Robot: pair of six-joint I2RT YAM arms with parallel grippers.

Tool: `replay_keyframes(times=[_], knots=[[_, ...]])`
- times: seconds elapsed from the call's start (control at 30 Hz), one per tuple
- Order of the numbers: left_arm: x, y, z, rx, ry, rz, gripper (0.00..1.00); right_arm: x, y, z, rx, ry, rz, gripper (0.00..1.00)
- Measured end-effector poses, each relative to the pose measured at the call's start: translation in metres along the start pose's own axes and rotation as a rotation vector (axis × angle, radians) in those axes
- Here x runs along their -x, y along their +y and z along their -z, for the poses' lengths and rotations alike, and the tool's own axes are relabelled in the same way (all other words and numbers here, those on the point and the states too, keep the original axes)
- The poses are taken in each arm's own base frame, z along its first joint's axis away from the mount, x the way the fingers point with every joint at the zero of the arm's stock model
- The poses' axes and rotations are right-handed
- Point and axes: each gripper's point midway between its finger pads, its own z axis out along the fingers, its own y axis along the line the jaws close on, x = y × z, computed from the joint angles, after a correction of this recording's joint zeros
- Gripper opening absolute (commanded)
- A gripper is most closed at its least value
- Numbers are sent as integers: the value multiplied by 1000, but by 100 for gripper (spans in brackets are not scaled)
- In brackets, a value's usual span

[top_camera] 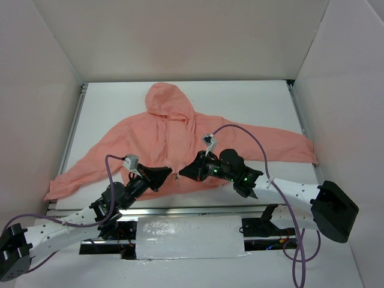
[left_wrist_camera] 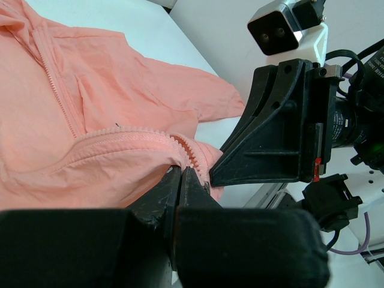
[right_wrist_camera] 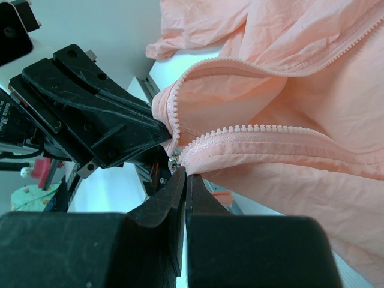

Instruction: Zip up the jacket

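The jacket (top_camera: 162,138) lies flat in the middle of the table (top_camera: 252,102), with the hood (top_camera: 168,99) toward 12 o'clock, the sleeves spread to 3 and 9 o'clock, and the hem at 6 o'clock near the arm bases. Both grippers meet at the hem, at the bottom end of the zipper (left_wrist_camera: 129,135). The 2 rows of teeth are apart along the front, so the jacket is not zipped yet. The left gripper (left_wrist_camera: 182,177) has its fingers pressed together, pinching the fabric edge just beside the teeth. The right gripper (right_wrist_camera: 184,180) also has its fingers together at the zipper's lowest point, where a small metal piece (right_wrist_camera: 174,163), perhaps the slider, sits at its tips. I cannot tell if it holds this piece or only the cloth. I judge that the step in hand is joining the 2 zipper ends at the hem. The next move needs 1 gripper to keep the hem tight toward 6 o'clock while the other pulls the slider straight toward 12 o'clock.
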Motion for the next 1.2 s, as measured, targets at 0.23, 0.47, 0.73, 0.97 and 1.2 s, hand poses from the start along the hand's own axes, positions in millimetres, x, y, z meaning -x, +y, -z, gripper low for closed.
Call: replay_keyframes(times=[0.23,0.47,0.73,0.97,1.2], knots=[[0,0,0,-2,-2,1,0,-1,-2,0,-10,3,-3,0],[1,1,0,4,-5,2,0,-1,-2,0,-10,4,-3,0],[0,1,-2,7,-4,3,0,0,2,2,0,-1,1,0],[0,1,-2,6,-6,4,0,1,2,2,2,-2,2,0],[1,1,-1,0,-11,6,0,0,1,2,-4,1,0,0]])
